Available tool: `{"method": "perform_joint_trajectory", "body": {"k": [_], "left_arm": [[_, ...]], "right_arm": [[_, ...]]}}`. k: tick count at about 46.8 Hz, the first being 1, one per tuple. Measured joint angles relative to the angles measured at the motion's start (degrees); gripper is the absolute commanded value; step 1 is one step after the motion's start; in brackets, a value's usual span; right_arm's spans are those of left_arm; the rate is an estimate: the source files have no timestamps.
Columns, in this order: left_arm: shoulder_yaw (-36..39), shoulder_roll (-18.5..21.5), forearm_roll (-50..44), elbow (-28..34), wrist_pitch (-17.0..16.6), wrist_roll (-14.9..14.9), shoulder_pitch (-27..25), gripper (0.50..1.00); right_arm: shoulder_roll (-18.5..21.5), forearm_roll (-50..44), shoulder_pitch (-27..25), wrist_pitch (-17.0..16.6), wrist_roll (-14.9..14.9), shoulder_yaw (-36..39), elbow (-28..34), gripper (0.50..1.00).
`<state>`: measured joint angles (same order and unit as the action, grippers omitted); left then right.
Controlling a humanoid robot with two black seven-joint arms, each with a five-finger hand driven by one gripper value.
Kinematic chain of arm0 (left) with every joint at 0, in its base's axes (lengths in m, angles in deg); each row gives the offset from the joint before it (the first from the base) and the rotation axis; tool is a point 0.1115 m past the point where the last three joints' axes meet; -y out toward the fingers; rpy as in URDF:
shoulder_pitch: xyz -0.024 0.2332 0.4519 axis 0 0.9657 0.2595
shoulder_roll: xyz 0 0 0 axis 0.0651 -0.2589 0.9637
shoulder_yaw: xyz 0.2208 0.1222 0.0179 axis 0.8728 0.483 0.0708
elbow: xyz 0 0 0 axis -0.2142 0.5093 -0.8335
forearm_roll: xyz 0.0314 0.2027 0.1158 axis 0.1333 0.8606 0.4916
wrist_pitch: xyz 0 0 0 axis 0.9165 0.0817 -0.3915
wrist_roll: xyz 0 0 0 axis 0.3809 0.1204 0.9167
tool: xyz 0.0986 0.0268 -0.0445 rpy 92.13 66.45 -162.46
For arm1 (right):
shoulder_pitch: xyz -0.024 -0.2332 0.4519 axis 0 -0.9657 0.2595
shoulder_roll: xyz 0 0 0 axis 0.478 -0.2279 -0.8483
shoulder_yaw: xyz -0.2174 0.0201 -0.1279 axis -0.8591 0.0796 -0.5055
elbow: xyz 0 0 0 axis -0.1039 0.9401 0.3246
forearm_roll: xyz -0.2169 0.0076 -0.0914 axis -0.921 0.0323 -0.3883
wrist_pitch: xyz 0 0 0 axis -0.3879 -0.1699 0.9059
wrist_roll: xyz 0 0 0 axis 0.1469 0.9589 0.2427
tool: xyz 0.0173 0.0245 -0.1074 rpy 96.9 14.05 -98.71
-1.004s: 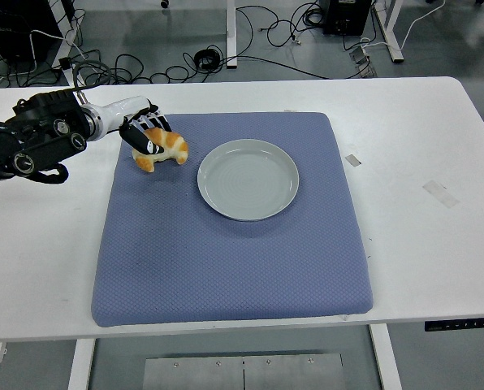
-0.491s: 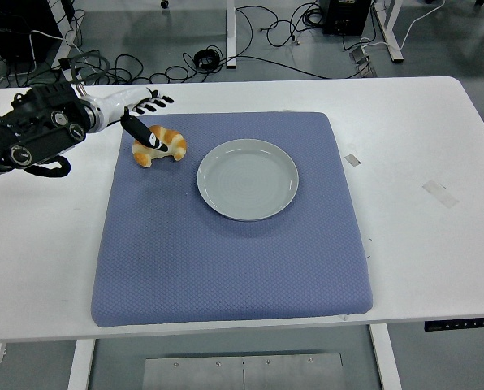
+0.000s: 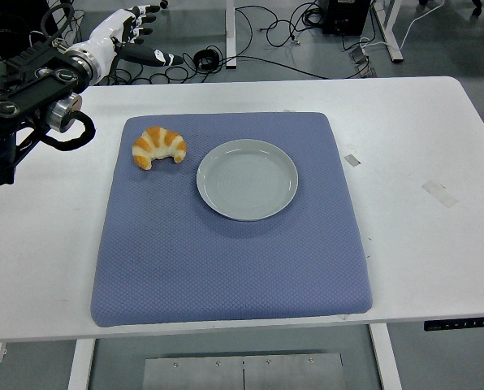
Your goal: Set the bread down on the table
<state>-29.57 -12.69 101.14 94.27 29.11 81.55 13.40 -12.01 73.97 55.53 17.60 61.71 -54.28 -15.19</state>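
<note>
Your left hand (image 3: 136,36) is raised above the far left corner of the table (image 3: 421,146), fingers spread and holding nothing, thumb extended toward the right. It is well apart from the bread. A second ago the same hand was closed around the croissant at the mat's far left corner; half a second ago the fingers had opened with only the thumb touching it; now the hand is lifted clear and moved toward the far edge. The forearm sits over the left side of the table. The right arm is not in view.

The bread (image 3: 159,146), a croissant, lies on the blue mat (image 3: 226,260) near its far left corner, just beside the grey plate (image 3: 248,179) but not touching it. It has not shifted since the release; it rests flat, horns pointing toward you.

Note: the plate is empty and the bread is off it, resting on the mat that covers the table.

Judgement: the placement looks done. The release is clean, nothing is tilted or rolling. What remains for you is to bring the arm back to rest without sweeping across the mat.
</note>
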Motion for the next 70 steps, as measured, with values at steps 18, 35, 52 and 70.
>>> {"method": "perform_joint_trajectory", "body": {"k": [18, 35, 52, 70], "left_arm": [[-9.35, -1.61, -11.36, -6.22, 2.55, 3.52, 2.7, 0.98], [-15.21, -2.3, -15.49, -9.61, 9.11, 7.23, 5.99, 0.981], [-25.73, -2.98, -19.28, -10.04, 12.34, 5.85, 8.96, 0.981], [-32.21, -6.46, -21.7, -14.61, 19.76, 6.51, 10.34, 0.981]], "right_arm": [[0.0, 0.0, 0.01, 0.01, -0.01, 0.0, 0.0, 1.0], [0.0, 0.0, 0.03, 0.01, -0.01, 0.01, 0.0, 1.0], [0.0, 0.0, 0.09, 0.01, -0.01, 0.1, -0.27, 1.0], [0.0, 0.0, 0.2, -0.05, 0.0, 0.04, -0.53, 1.0]]}}
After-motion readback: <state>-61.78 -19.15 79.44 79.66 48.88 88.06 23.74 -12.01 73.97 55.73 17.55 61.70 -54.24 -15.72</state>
